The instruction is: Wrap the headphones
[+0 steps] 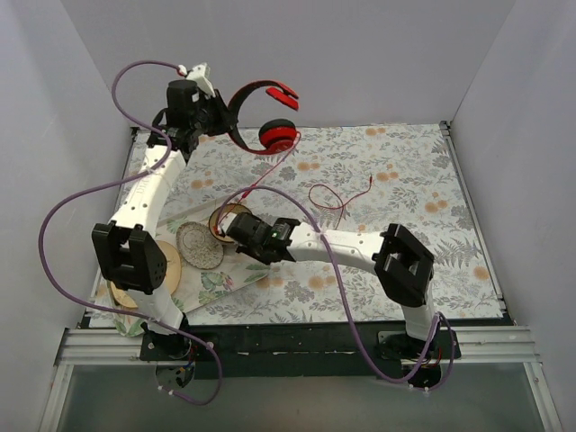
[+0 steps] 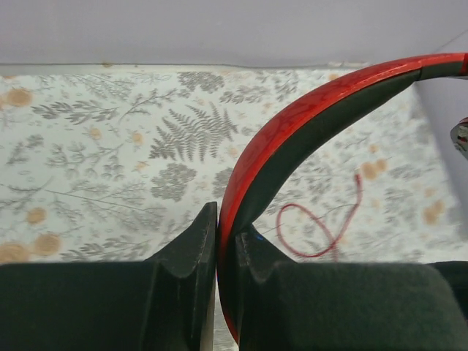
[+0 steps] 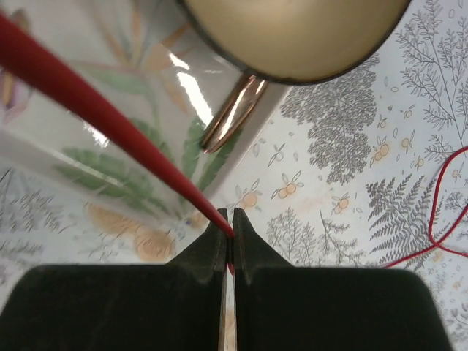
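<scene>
1. Above the far left corner of the floral tablecloth [image 1: 396, 180]: red headphones [image 1: 277, 137], lifted clear of the surface, lower ear cup hanging just over the cloth's far edge.
2. Left gripper [image 2: 227, 219]: clamped tight on the black-lined headband [image 2: 307, 117], one jaw on each side of the arc.
3. Right gripper [image 3: 228, 223]: low over the table's middle left, pinched closed on the thin red cable [image 3: 95, 110], just beside a glossy leaf-print surface [image 3: 88, 161] and a round tan cup [image 3: 292, 29] with a gold handle.
4. Between the two grippers: cable stretching from the lower ear cup down to the pinch. Beyond the pinch: slack tail [image 1: 337, 200] curled loose on the cloth, well apart from the ear cups.
5. Likely step in hand: a first turn of cable round the headphones.
6. To do it well: grip the headband firm and steady; carry the pinched cable in an arc round the band under light tension; avoid any hard tug where cable meets ear cup; steer clear of the crockery; watch for the tail snagging.
</scene>
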Robot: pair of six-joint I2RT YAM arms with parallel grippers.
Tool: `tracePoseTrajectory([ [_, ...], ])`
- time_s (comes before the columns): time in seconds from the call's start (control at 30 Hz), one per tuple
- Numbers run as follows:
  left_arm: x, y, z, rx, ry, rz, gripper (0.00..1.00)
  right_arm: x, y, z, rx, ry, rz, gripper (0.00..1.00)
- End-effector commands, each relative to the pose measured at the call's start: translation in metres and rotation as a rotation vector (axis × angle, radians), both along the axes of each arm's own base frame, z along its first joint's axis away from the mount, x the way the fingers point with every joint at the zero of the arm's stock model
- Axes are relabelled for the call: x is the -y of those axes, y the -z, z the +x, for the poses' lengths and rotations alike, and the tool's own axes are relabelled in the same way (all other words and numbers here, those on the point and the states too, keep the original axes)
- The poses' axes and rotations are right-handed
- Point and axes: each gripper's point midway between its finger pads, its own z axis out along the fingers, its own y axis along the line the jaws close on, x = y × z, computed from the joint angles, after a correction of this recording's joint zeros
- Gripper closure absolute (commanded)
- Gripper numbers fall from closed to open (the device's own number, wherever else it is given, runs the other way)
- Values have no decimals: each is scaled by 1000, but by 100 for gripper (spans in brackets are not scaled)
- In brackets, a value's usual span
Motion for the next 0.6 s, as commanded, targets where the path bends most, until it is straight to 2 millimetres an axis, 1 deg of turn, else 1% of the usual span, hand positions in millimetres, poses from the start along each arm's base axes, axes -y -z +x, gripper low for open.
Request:
tracePoseTrajectory([
  [0.0,-33,-59,-2,337,-151,302,100,46,-48,-25,-4,-54,-148,99],
  [0.03,-36,-51,-2,340,-156,340,100,52,-55,-26,0,-52,-146,99],
  [0.07,-42,-50,-1,348,-181,373,100,59,-62,-29,0,-52,-149,99],
  [0.1,-43,-53,-2,378,-169,427,100,71,-77,-32,10,-43,-142,99],
  [0.13,-43,-51,-2,385,-164,454,100,77,-85,-34,16,-39,-135,99],
  [0.17,-42,-43,-3,379,-152,487,100,82,-94,-34,27,-32,-124,99],
  [0.2,-39,-45,-5,405,-131,532,100,90,-112,-34,54,-22,-87,99],
  [0.23,-36,-40,-5,409,-113,563,100,95,-121,-34,73,-19,-72,99],
  [0.27,-29,-31,-8,406,-84,592,100,104,-142,-31,121,-4,-36,99],
  [0.33,-27,-25,-11,422,-55,676,100,117,-162,-25,173,30,-2,99],
  [0.37,-21,-13,-14,414,-33,709,100,129,-182,-21,221,62,32,99],
  [0.4,-22,-12,-15,427,-30,760,100,137,-192,-15,246,89,51,99],
  [0.43,-20,-11,-17,433,-23,777,100,142,-204,-11,270,110,76,99],
  [0.47,-14,-2,-20,425,4,800,100,151,-222,-4,319,147,122,99],
  [0.53,-7,3,-26,435,47,831,100,152,-243,4,377,133,167,99],
  [0.57,4,2,-33,451,75,836,100,149,-261,9,423,130,230,99],
])
